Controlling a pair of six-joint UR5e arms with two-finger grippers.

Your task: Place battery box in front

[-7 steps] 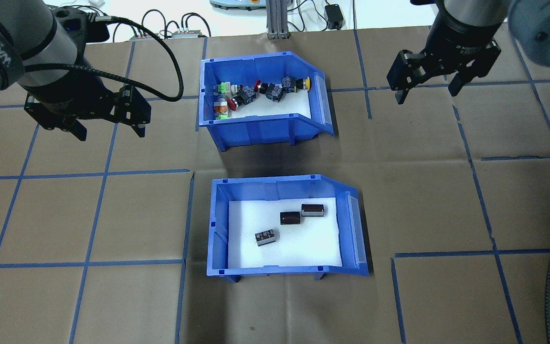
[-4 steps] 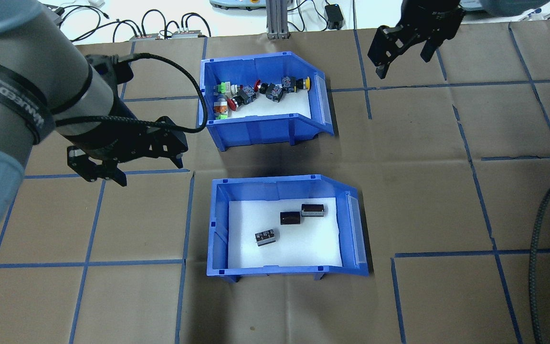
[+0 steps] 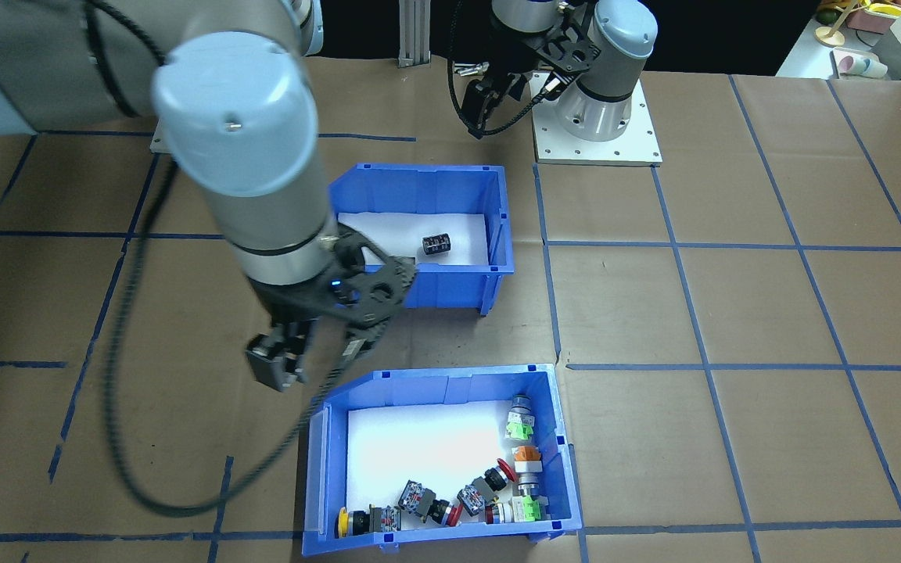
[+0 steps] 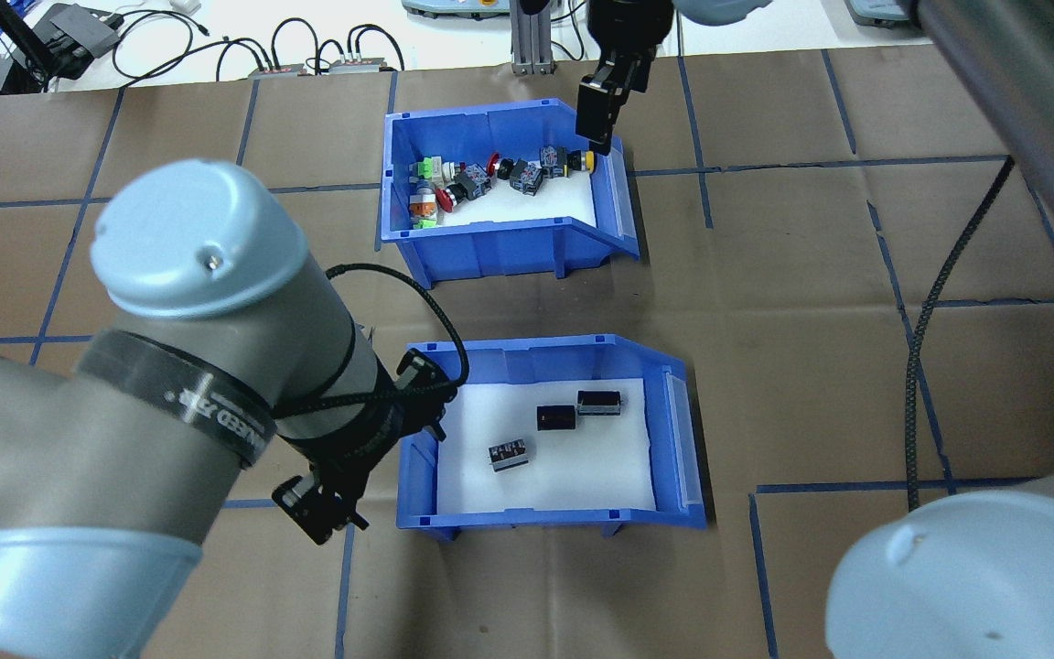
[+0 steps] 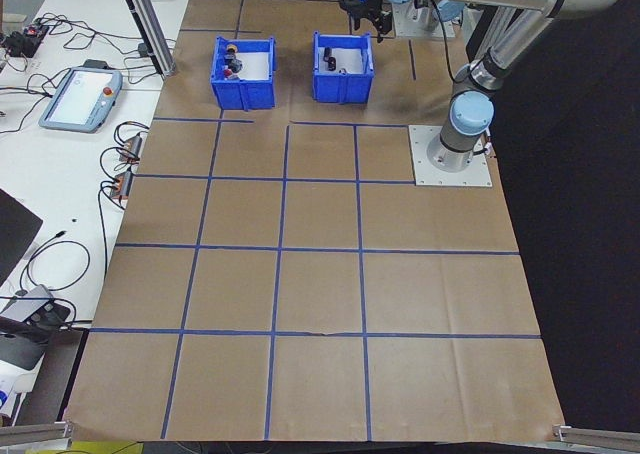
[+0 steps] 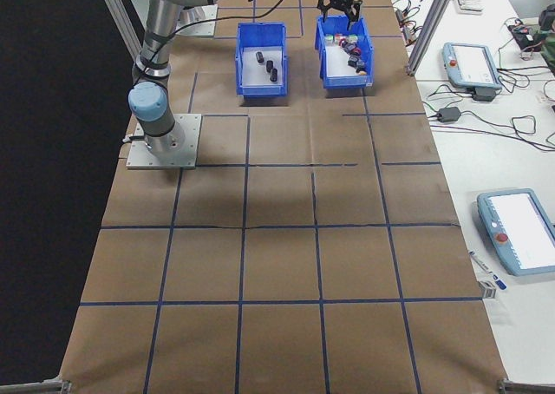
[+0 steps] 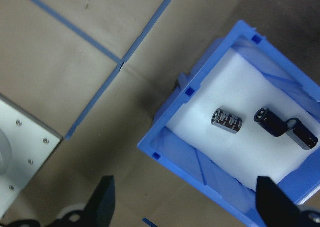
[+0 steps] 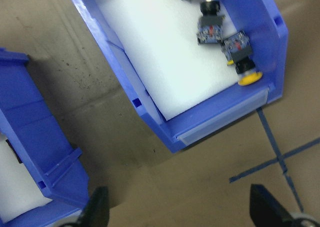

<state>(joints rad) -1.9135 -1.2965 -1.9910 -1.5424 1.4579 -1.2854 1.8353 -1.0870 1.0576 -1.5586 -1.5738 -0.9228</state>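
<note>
blue plastic battery box (image 4: pixel 679 430), white foam lining, three dark cylinders (image 4: pixel 556 417). left gripper (image 4: pixel 371 458) released at its left wall; right gripper (image 3: pixel 306 356) released beside button-parts blue bin (image 4: pixel 614 197). "universal" partly legible on left arm band (image 4: pixel 216 416).

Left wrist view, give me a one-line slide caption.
Open left end effector hovers beside the corner of the battery box, whose white foam carries three dark cylinders.

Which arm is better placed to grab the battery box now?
Left. The left gripper hangs open beside the battery box, its wrist view looking down on that end wall. The right gripper is over the far bin of push-button parts.
</note>
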